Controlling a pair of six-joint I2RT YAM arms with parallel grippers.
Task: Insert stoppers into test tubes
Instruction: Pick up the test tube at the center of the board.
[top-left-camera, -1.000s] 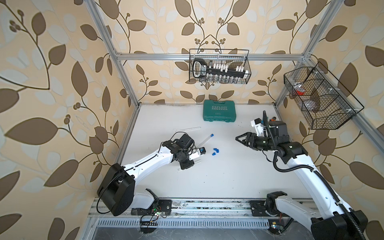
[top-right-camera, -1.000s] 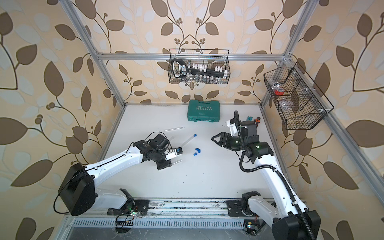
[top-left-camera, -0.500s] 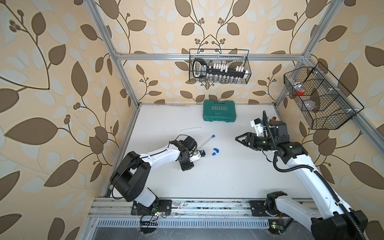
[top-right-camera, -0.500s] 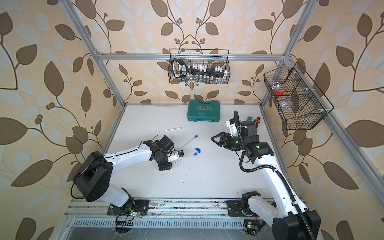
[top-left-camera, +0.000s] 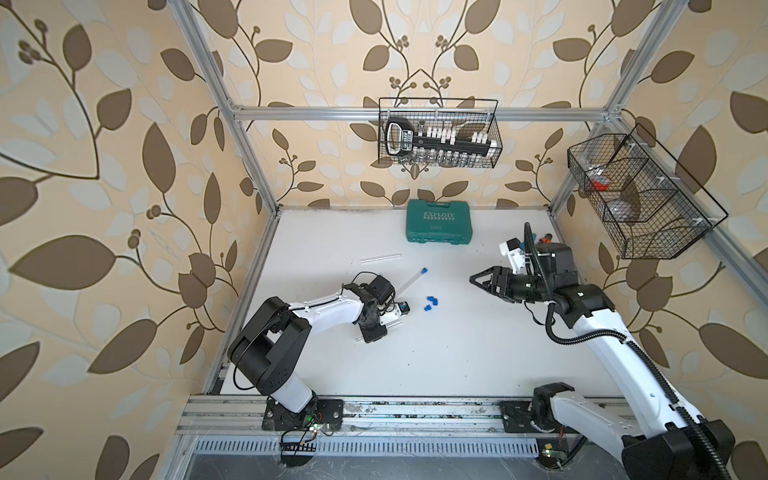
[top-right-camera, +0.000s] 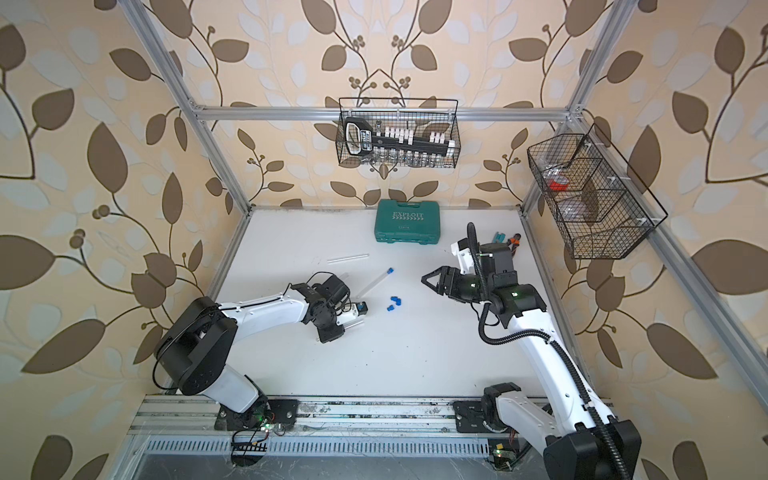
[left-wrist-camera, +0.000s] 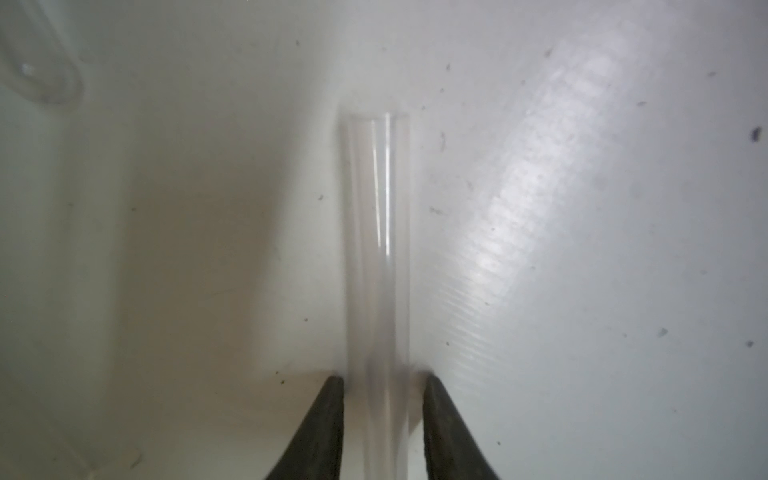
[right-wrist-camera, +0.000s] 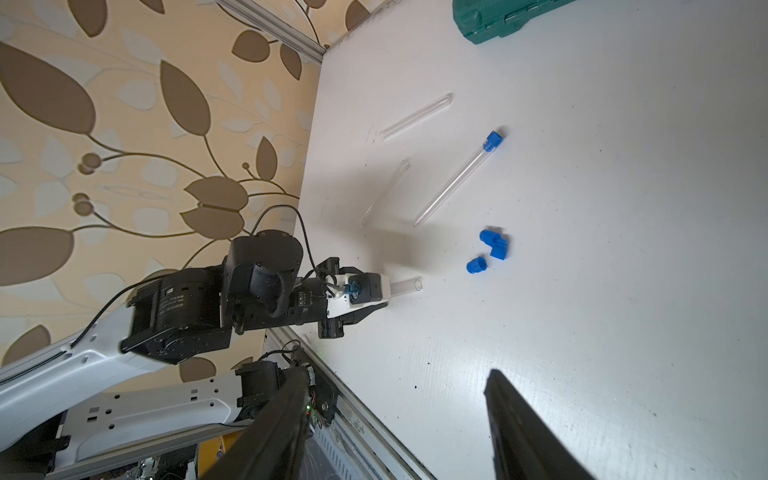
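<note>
My left gripper (left-wrist-camera: 384, 376) sits low on the white table (top-left-camera: 457, 353), left of centre. Its jaws straddle a clear test tube (left-wrist-camera: 376, 249): one finger touches it, a thin gap shows beside the other. That tube's open end (right-wrist-camera: 407, 286) pokes out toward three loose blue stoppers (top-left-camera: 431, 302). A stoppered tube (top-left-camera: 411, 280) lies just behind, a bare tube (right-wrist-camera: 384, 193) lies beside it, and another (top-left-camera: 380, 258) lies farther back. My right gripper (top-left-camera: 473, 277) hovers open and empty right of the stoppers.
A green tool case (top-left-camera: 439, 226) lies at the back of the table. One wire basket (top-left-camera: 438, 133) hangs on the back wall, another (top-left-camera: 640, 195) on the right wall. Pliers (top-left-camera: 544, 239) lie at the back right. An aluminium rail (top-left-camera: 415, 409) runs along the front edge.
The left arm folded in, its gripper came down over the tube, and the jaws narrowed around it. The right arm has not moved.
</note>
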